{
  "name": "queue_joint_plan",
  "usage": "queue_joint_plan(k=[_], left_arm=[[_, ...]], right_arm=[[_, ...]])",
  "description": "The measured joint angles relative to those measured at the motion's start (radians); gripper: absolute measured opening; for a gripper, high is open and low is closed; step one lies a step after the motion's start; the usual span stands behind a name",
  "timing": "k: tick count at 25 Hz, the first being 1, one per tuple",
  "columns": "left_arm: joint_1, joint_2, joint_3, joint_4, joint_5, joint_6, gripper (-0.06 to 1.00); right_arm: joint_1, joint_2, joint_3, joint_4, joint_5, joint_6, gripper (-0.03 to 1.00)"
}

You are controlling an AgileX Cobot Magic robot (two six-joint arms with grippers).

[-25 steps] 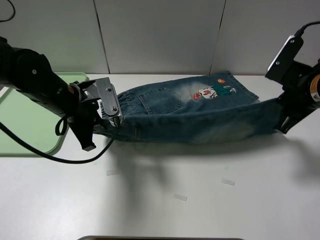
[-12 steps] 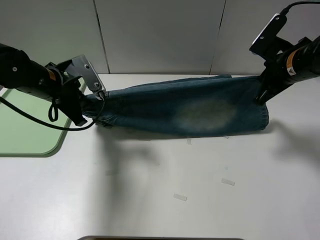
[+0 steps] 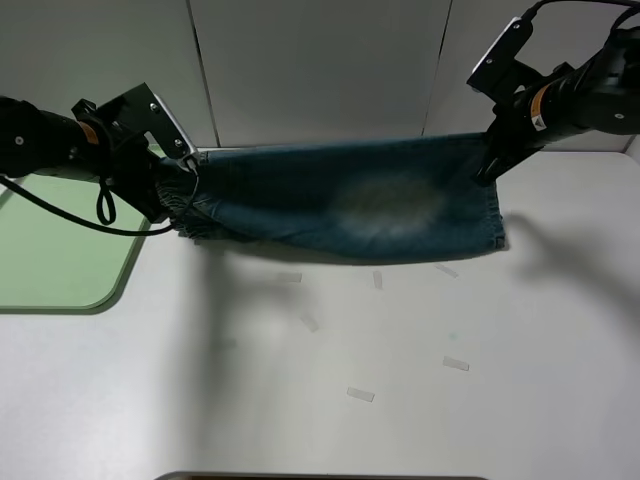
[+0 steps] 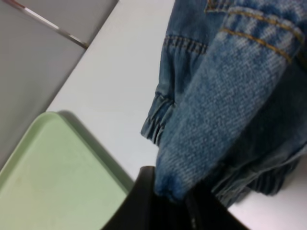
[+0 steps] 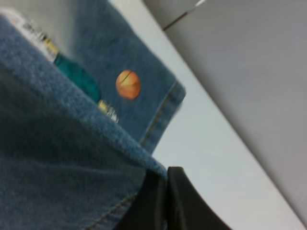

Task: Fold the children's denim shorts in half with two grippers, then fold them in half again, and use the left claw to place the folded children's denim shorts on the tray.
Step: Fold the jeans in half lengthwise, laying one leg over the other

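The children's denim shorts [image 3: 350, 205] are being folded lengthwise at the back of the white table, the upper layer held up between my grippers, a pale bleached patch facing up. My left claw [image 3: 185, 165] is shut on the waistband end at the left; the left wrist view shows its black fingers [image 4: 144, 201] pinching the denim [image 4: 225, 96]. At the right end my right gripper [image 3: 490, 160] is shut on the leg hem. In the right wrist view its fingers [image 5: 168, 201] clamp the upper layer of denim [image 5: 57, 163], with the cartoon patch [image 5: 127, 85] on the layer below. The pale-green tray [image 3: 50, 250] lies at the left, beside the left arm.
Several small clear tape strips [image 3: 360, 394] lie scattered on the table in front of the shorts. A grey panelled wall [image 3: 320, 70] runs close behind the table's back edge. The tray's rim [image 4: 96, 148] lies just beside the hanging waistband.
Both grippers carried the near edge of the shorts up and back over the far half. The cartoon patch is now hidden from the head camera, and the raised edge is closer to the wall.
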Motion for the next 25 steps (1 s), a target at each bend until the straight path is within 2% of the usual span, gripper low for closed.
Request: queue_joint_plan(k=[7, 11, 15, 20, 25], left_arm=[[0.003, 0.112, 0.004, -0.004, -0.085, 0.124, 0.08], [0.011, 0.122, 0.004, -0.052, -0.194, 0.17, 0.08], [0.035, 0.122, 0.004, -0.066, -0.29, 0.188, 0.08], [0.07, 0.128, 0.004, -0.057, -0.319, 0.191, 0.08], [0.073, 0.131, 0.004, -0.052, -0.327, 0.193, 0.08]], right_arm=[[0.0, 0.078, -0.098, 0.0, -0.005, 0.0, -0.03], [-0.003, 0.106, -0.142, 0.0, -0.005, 0.0, -0.03], [-0.026, 0.117, -0.164, 0.0, -0.024, 0.0, -0.03], [-0.055, 0.126, -0.166, -0.001, -0.099, 0.0, -0.03], [-0.068, 0.152, -0.168, -0.001, -0.127, 0.0, -0.03]])
